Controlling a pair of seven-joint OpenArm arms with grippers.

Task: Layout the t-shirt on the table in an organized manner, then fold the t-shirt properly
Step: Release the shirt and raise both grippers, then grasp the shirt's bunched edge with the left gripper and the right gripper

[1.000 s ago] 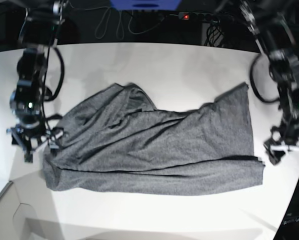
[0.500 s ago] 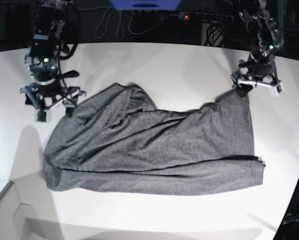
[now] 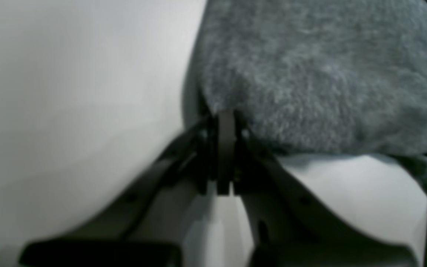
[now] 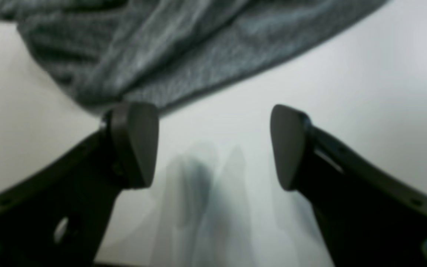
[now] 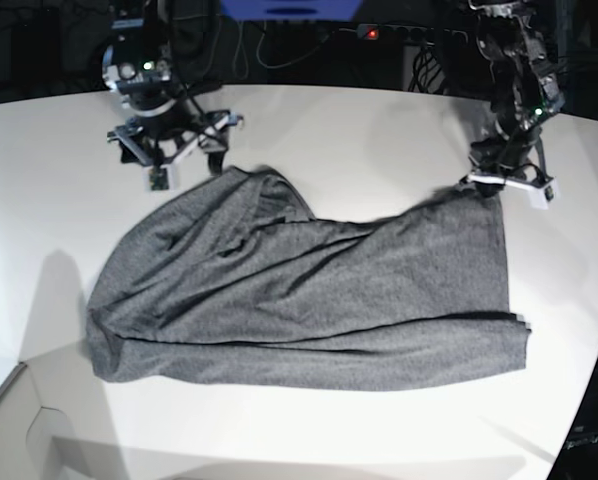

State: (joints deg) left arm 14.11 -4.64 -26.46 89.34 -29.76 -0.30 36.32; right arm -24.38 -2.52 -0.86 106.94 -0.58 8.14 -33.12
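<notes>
The dark grey t-shirt [image 5: 309,290] lies crumpled and wide across the white table [image 5: 359,130]. My left gripper [image 5: 491,186] sits at the shirt's far right corner. In the left wrist view the left gripper [image 3: 225,124] is shut, its jaws pinching the edge of the t-shirt [image 3: 321,74]. My right gripper [image 5: 179,165] hovers at the shirt's far left corner. In the right wrist view the right gripper [image 4: 211,146] stands open over bare table, with the t-shirt [image 4: 161,48] just beyond its fingertips and one finger [image 4: 135,144] at the cloth's edge.
A power strip with a red light [image 5: 372,33] and loose cables lie in the dark beyond the table's curved back edge. A pale box corner [image 5: 19,430] shows at the front left. The table's right edge runs close to the left arm.
The left gripper came from the table's right side to the shirt's far right corner and shut on it. The right arm travelled from the left side up to the shirt's far left corner, still open.
</notes>
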